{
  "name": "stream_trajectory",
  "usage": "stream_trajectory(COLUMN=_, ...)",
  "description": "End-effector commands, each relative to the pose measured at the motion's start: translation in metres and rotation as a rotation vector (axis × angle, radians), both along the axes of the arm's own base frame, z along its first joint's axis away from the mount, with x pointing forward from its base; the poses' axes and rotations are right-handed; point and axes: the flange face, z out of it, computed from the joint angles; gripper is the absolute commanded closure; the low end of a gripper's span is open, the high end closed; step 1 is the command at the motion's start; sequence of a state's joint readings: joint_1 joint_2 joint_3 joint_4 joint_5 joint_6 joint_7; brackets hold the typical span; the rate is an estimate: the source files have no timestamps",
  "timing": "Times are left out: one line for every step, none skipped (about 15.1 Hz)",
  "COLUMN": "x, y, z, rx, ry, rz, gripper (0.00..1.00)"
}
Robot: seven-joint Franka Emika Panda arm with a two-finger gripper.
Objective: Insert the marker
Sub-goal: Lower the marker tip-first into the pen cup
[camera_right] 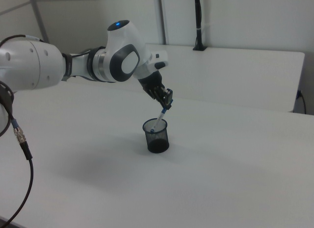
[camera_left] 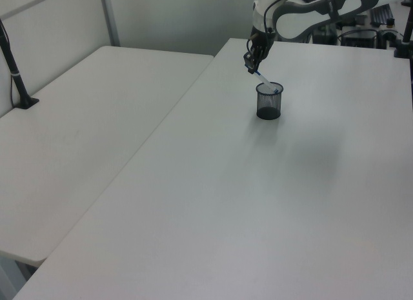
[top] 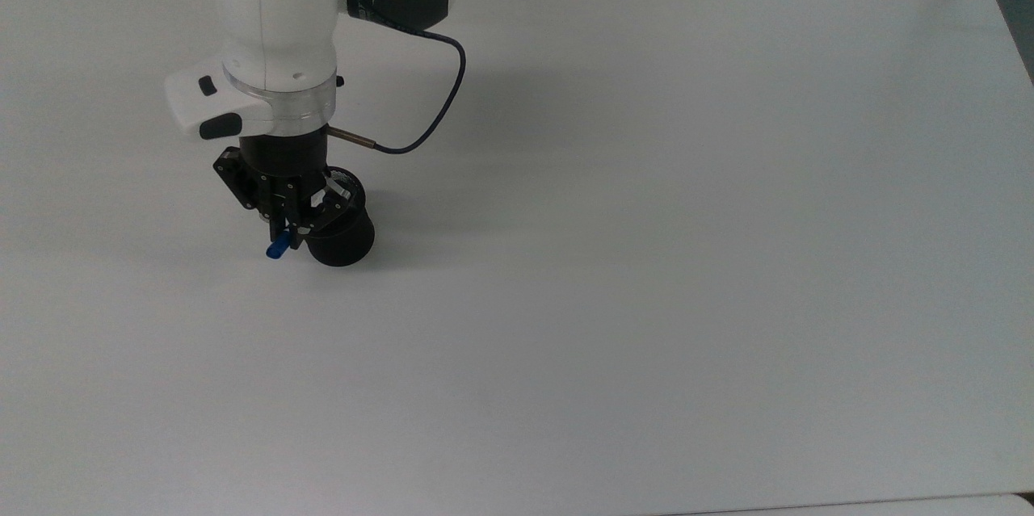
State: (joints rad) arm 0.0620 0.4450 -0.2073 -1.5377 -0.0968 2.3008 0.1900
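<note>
- Your gripper (top: 291, 235) (camera_left: 253, 63) (camera_right: 167, 103) has its fingers pinched on the marker (camera_right: 160, 116), gripping it near the upper, blue end.
- In the right view the marker runs tilted from the fingers down into the cup (camera_right: 156, 136); its lower end is past the rim, inside the mesh. You can't tell whether it reaches the bottom.
- In the right view the top of the marker leans toward 1 o'clock from the cup mouth.
- In the left view the marker (camera_left: 263, 80) slants the other way: the gripper is at about 11 o'clock from the cup (camera_left: 268, 101), and the white barrel drops into the opening.
- In the top view the blue end of the marker (top: 278, 246) sticks out below the fingers, at roughly 9 o'clock from the cup (top: 342, 235), just beside its wall.
- In the top view the gripper body covers much of the cup mouth; you see only part of the rim.
- The cup stands upright on the white table (top: 646, 258), toward the 9 o'clock side of the top view.
- A dark cable (top: 436, 112) loops out from the wrist at about 3 o'clock in the top view.
- A second white table (camera_left: 77, 132) sits at 9 o'clock in the left view, with a black post (camera_left: 16, 74) clamped to its far edge.
</note>
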Motion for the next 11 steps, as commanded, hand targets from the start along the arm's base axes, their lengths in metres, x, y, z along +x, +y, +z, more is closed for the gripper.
stream_trajectory(x=-0.007, y=0.004, z=-0.010, rx=-0.016, ry=0.021, rz=-0.007, gripper=0.81)
stream_trajectory(x=-0.008, y=0.005, z=-0.014, rx=-0.015, ry=0.030, rz=-0.007, gripper=0.75)
stream_trajectory(x=-0.009, y=0.004, z=-0.017, rx=-0.014, ry=0.037, rz=-0.008, gripper=0.70)
stream_trajectory(x=-0.010, y=0.005, z=-0.016, rx=-0.011, ry=0.036, rz=-0.011, gripper=0.60)
stream_trajectory(x=-0.011, y=0.005, z=-0.016, rx=-0.002, ry=0.050, rz=-0.018, gripper=0.47)
stream_trajectory(x=-0.013, y=0.008, z=-0.016, rx=0.006, ry=0.079, rz=-0.025, gripper=0.38)
stream_trajectory(x=-0.016, y=0.008, z=-0.015, rx=0.012, ry=0.107, rz=-0.033, gripper=0.29)
stream_trajectory(x=-0.019, y=0.009, z=-0.011, rx=0.021, ry=0.124, rz=-0.039, gripper=0.18)
stream_trajectory(x=-0.022, y=0.010, z=-0.004, rx=0.037, ry=0.127, rz=-0.044, gripper=0.07)
stream_trajectory(x=-0.026, y=0.012, z=0.007, rx=0.062, ry=0.126, rz=-0.053, gripper=0.00)
stream_trajectory(x=-0.030, y=0.012, z=0.018, rx=0.086, ry=0.134, rz=-0.060, gripper=0.00)
